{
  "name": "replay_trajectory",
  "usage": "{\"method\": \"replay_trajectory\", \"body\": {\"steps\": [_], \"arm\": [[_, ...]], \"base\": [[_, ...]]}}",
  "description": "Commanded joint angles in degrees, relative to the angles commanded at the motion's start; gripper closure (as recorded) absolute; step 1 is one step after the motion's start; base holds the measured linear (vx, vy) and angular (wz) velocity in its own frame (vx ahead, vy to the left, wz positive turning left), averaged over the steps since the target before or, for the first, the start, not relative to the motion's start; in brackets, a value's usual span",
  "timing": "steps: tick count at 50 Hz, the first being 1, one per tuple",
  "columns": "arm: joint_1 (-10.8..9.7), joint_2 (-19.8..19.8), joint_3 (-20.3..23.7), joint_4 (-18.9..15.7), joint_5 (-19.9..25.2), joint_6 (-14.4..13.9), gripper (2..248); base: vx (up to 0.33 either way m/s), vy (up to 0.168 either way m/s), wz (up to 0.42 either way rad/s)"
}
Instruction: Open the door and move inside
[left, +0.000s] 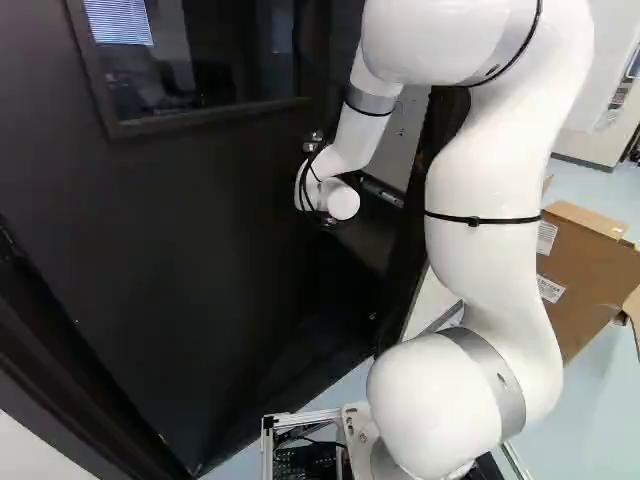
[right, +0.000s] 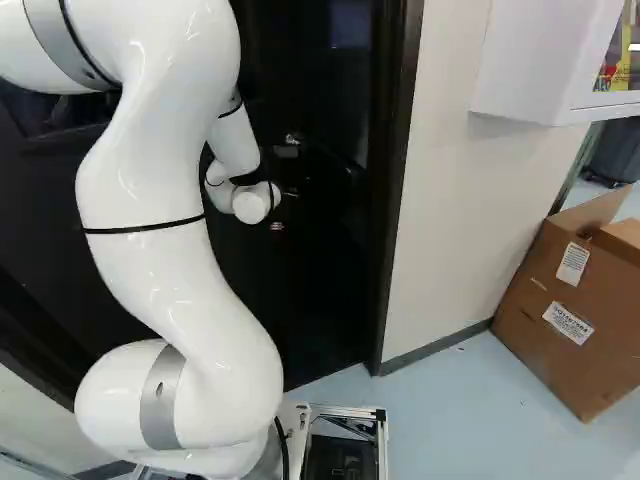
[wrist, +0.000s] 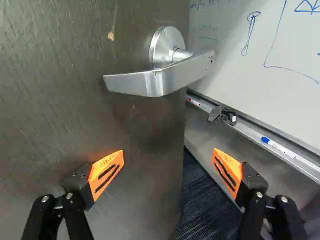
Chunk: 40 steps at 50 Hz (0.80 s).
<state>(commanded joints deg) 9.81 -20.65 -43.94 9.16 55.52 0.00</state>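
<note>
dark door near left, seemingly ajar, edge murky in base views. whiteboard far right, past door. gripper near, fingers spread wide. lever handle at door's right side, ahead of fingers, apart.

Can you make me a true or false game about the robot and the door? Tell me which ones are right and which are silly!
1. The door is partly open. True: carpet shows past its edge.
2. The door handle is a round knob. False: it is a silver lever.
3. The gripper is squeezing the handle. False: its fingers stand open, and the handle is ahead of them.
4. The whiteboard past the door's edge has blue drawings on it. True.
5. The cardboard box is on a table. False: it stands on the floor, at the right of the right base view.
</note>
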Motion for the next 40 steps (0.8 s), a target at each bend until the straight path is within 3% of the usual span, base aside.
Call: {"method": "replay_trajectory", "body": {"steps": [25, 40], "arm": [[3.09, -3.32, -4.14, 0.20, 0.00, 0.00, 3], [4.92, -5.93, -7.46, 2.98, 0.00, 0.00, 3]], "base": [[0.000, 0.000, 0.000], [0.000, 0.000, 0.000]]}}
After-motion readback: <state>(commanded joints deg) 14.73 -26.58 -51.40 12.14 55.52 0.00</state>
